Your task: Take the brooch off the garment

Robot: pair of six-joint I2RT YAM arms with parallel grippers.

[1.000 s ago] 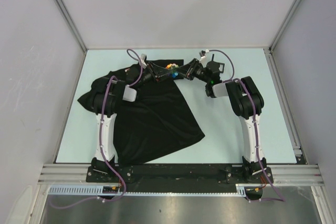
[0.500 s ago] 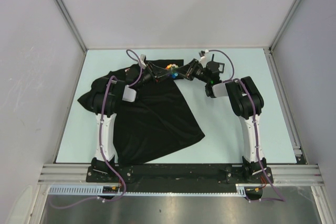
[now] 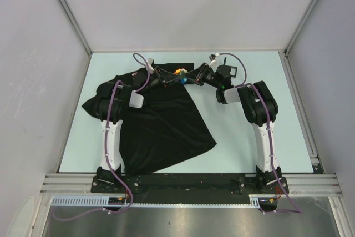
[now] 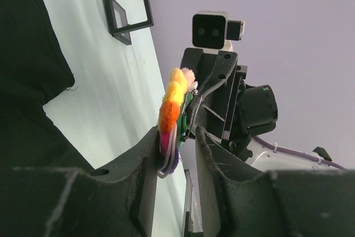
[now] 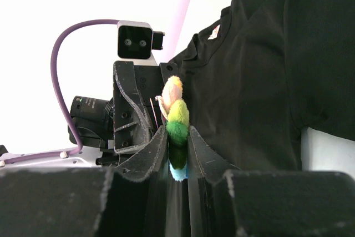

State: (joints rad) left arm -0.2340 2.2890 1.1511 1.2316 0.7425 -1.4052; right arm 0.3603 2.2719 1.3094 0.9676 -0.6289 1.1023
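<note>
The brooch (image 3: pixel 178 71), a tiny fluffy multicoloured ornament, hangs in the air between my two grippers above the garment's top edge. The garment (image 3: pixel 161 120) is a black T-shirt spread over the left half of the table. My right gripper (image 5: pixel 177 132) is shut on the brooch (image 5: pixel 177 129), whose green, yellow and blue bits show between its fingers. My left gripper (image 4: pixel 177 137) faces it with its jaws apart. The brooch's orange and pink end (image 4: pixel 171 109) lies against one left finger. The garment's pinkish label (image 5: pixel 214 30) shows in the right wrist view.
A small black square frame (image 4: pixel 128 10) lies on the pale table (image 3: pixel 249 137) behind the grippers. Grey walls and metal rails close in the table on three sides. The right part of the table (image 3: pixel 266 70) lies beyond the garment.
</note>
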